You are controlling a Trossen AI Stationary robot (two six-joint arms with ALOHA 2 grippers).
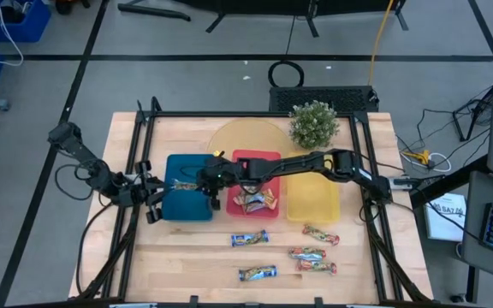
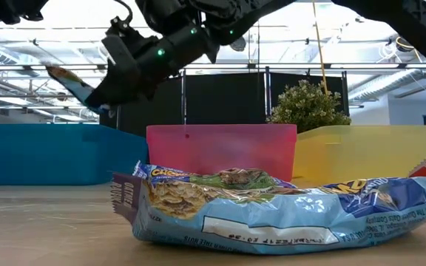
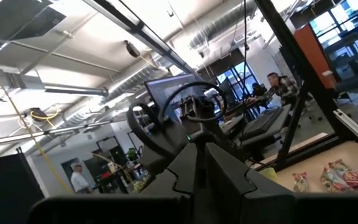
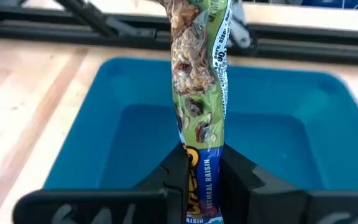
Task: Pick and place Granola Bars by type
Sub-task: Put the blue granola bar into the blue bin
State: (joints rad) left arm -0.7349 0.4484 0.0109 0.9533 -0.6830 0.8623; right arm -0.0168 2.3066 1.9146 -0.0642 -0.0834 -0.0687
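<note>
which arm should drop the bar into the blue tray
Right. The right gripper is shut on the granola bar directly above the blue tray. The left gripper sits at the tray's left edge, holding nothing.

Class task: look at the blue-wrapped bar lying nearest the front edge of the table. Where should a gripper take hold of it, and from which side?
Grip the blue-wrapped bar across its narrow middle, coming straight down from above. It lies flat and alone on the table, long axis left to right, so the fingers should close across its short width.
</note>
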